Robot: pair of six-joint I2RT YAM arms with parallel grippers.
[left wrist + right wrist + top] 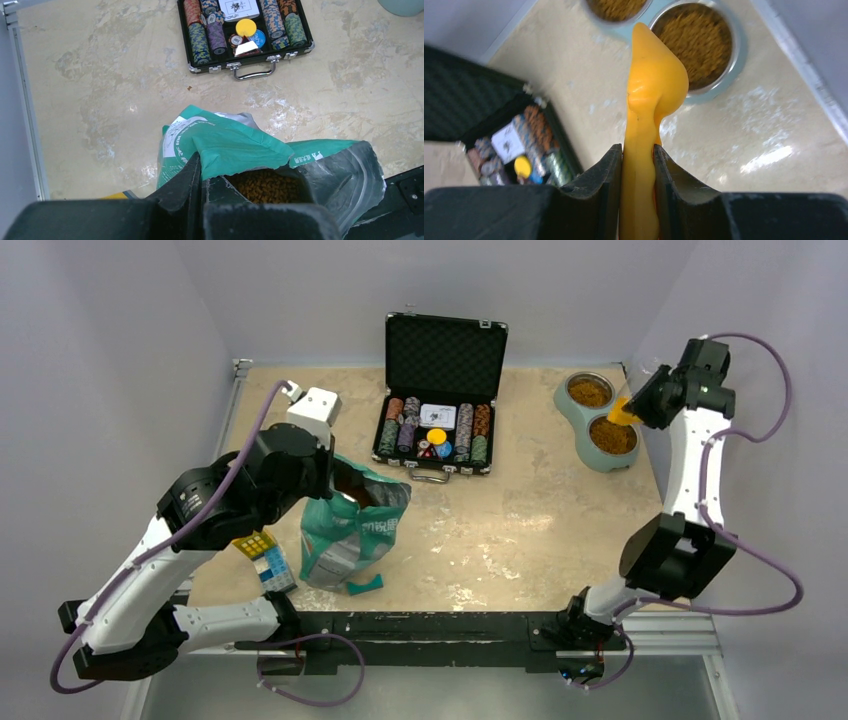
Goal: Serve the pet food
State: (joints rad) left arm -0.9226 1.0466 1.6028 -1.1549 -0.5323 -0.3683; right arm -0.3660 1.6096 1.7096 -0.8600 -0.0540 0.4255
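Observation:
The teal-green bag [350,530] stands open near the table's front left, and brown kibble [270,185] shows inside its mouth. My left gripper [202,172] is shut on the bag's torn top edge [235,147] and holds the mouth open; in the top view it is at the bag's upper left [335,475]. My right gripper [638,150] is shut on the handle of a yellow scoop [656,85]. The scoop [622,412] hangs over the teal double bowl [568,412] at the far right. Both steel bowls hold kibble [612,436] [590,392], as the right wrist view also shows [696,42].
An open black case of poker chips [440,430] lies at the back centre and shows in the left wrist view [245,30]. A colourful cube [265,558] sits by the left arm. A torn teal strip [365,586] lies in front of the bag. Walls enclose the table.

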